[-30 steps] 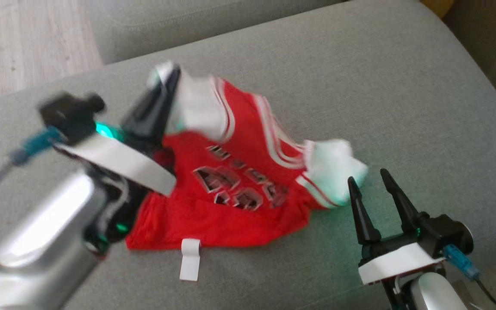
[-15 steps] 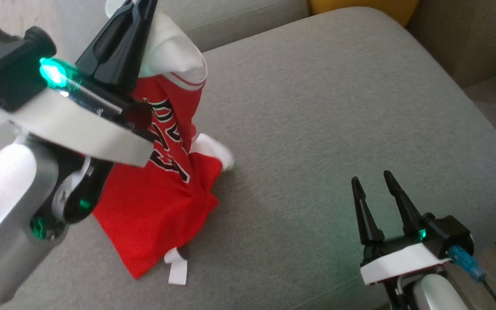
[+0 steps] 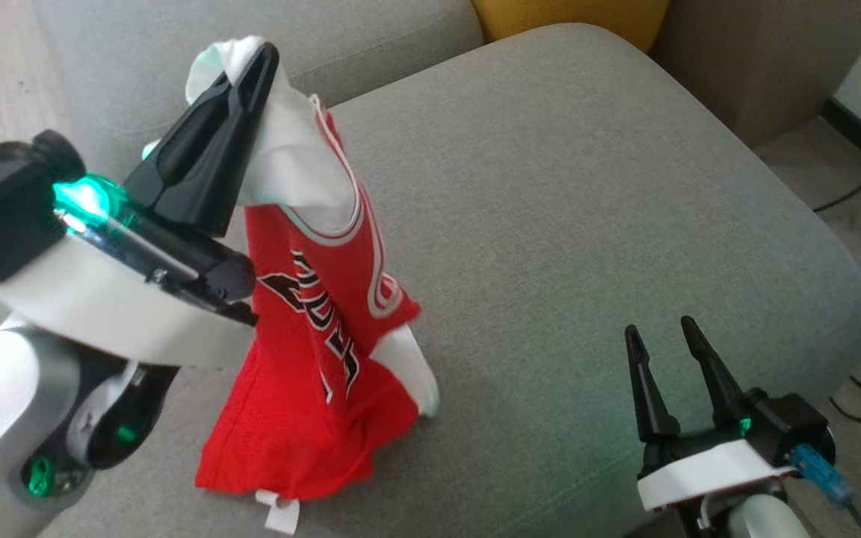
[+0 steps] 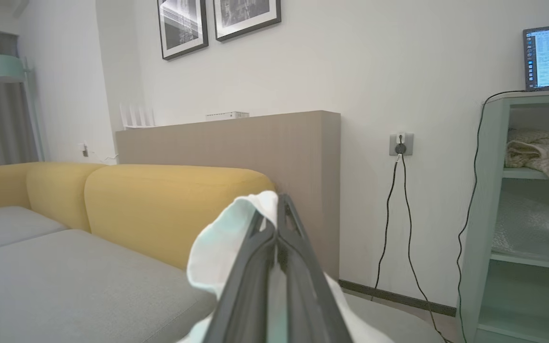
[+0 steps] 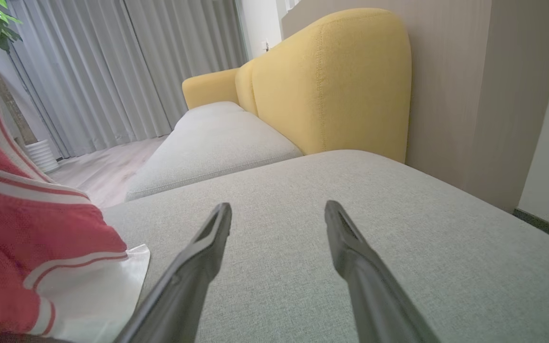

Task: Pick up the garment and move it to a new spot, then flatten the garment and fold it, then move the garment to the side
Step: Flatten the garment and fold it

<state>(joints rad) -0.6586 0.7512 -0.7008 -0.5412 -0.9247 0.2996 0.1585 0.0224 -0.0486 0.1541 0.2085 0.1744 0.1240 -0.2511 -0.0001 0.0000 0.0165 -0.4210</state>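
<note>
Grip first: the left gripper [image 3: 264, 58] is clamped tight on the white sleeve [image 3: 292, 164] of the red jersey [image 3: 303, 359], with its two dark fingers pressed together and cloth bulging out on either side of them. The sleeve is raised high at the left of the grey sofa cushion [image 3: 587, 187]. The jersey hangs from it in a long, nearly upright drape that leans a little toward the robot. Its hem and white label [image 3: 281, 515] are low, and the hem appears to touch the cushion. The long axis therefore runs from the pinched sleeve down to the hem, and the second white sleeve [image 3: 408, 370] dangles partway down on the right side.

The right gripper [image 3: 658, 327] sits low at the right, well apart from the jersey, with its fingers spread wide and nothing between them. From that hand the jersey lies off to the left. The left arm carries all of it, so the shift to a new spot looks like that arm's job, and bare cushion lies to the right.

As for containers, a pale shelf unit [image 4: 486, 190] against the wall holds a beige knit [image 4: 536, 152] in an upper compartment.
</note>
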